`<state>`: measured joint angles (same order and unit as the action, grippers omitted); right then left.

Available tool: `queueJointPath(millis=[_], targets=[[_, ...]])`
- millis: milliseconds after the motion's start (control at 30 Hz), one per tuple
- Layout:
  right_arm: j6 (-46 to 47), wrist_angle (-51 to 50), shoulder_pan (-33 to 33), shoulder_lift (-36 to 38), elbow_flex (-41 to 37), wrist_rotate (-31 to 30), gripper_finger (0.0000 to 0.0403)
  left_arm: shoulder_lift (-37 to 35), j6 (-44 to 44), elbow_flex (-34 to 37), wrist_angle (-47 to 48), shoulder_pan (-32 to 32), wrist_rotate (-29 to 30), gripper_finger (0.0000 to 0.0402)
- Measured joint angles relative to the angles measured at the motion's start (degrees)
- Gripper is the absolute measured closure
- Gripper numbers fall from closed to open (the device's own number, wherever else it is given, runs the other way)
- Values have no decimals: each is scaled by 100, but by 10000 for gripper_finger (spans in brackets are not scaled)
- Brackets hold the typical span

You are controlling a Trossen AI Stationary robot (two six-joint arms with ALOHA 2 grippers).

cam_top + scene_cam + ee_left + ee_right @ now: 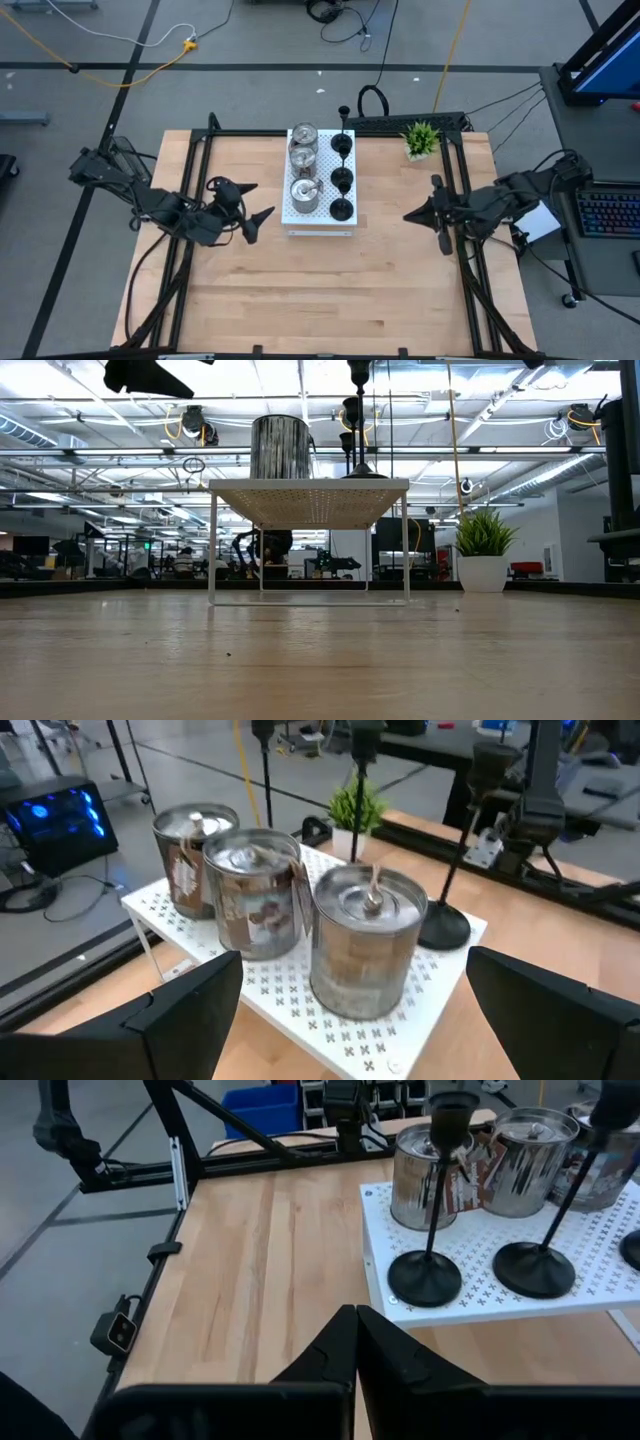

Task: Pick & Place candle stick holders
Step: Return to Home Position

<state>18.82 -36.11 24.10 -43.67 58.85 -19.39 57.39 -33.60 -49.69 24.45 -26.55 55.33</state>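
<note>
Three shiny silver holders (303, 160) stand in a row on the left half of a white perforated board (322, 222). Three black long-stemmed holders (342, 178) stand on their round bases on its right half. My left gripper (255, 201) is open, just left of the board and above the table; in the left wrist view its fingers (190, 1010) frame the nearest silver holder (365, 940) without touching it. My right gripper (408, 215) is shut and empty, right of the board; its wrist view shows the nearest black holder (430, 1275).
The board stands raised on thin white legs (211, 545) at the table's far middle. A small green potted plant (421, 138) stands at the far right. Black frame rails (465, 200) run along both sides of the table. Bare wood lies toward the near edge (320, 300).
</note>
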Motion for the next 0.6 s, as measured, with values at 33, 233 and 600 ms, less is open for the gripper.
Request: queueJointPath(millis=[33, 233, 600], targets=[[-5, -62, 0, 30, 0, 4, 403, -11, -16, 0, 42, 6, -57, 9], [302, -318, 0, 203, 0, 6, 403, -202, -254, 0, 438, 211, -650, 71], [-69, -321, 0, 539, 0, 15, 403, -467, 700, 59, 678, 446, -1681, 371]])
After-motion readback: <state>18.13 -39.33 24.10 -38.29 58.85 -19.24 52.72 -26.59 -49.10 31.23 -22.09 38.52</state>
